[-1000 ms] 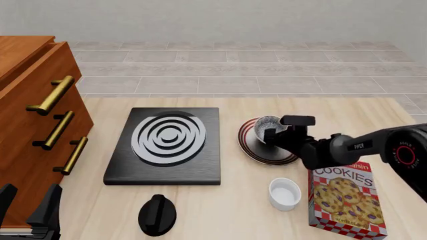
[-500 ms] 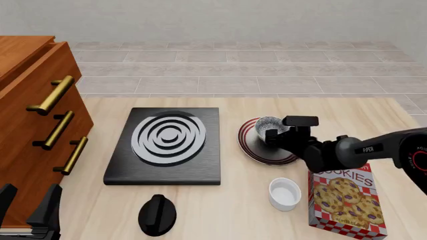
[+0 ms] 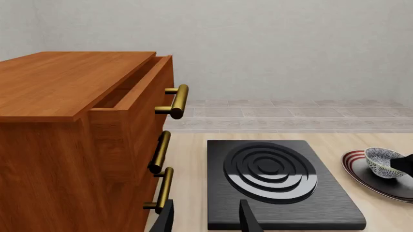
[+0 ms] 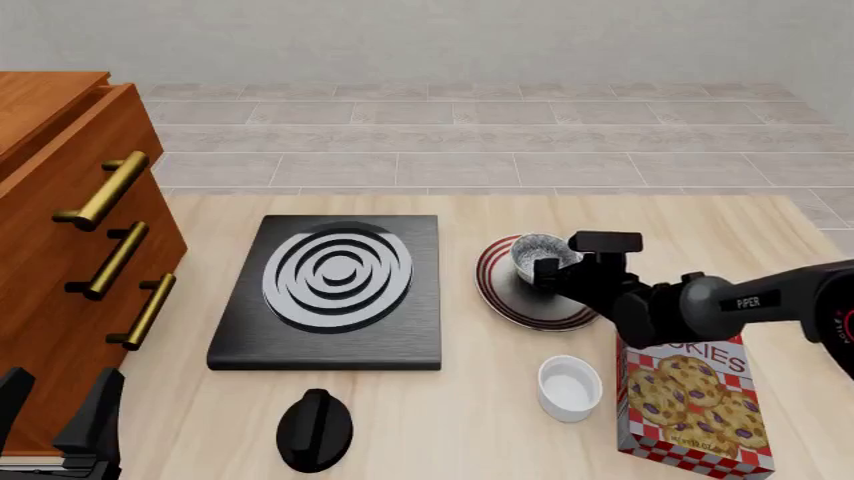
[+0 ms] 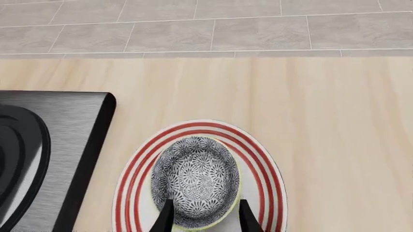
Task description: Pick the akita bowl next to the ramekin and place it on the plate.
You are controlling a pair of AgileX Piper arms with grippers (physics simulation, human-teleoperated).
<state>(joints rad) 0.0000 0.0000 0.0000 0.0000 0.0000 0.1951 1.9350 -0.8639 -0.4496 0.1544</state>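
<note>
Wooden table (image 4: pixel 441 420), akita bowl (image 5: pixel 195 180) on plate (image 5: pixel 264 179) (right gripper (image 5: pixel 202 217) straddling rim)

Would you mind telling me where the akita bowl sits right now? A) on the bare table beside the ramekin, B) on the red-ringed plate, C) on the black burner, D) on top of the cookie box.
B: the akita bowl rests inside the red rings of the plate, with the right end effector at its near rim.

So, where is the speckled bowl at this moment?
In the front view, the akita bowl sits on the plate, right of the black burner, with the right gripper at its rim.
</note>
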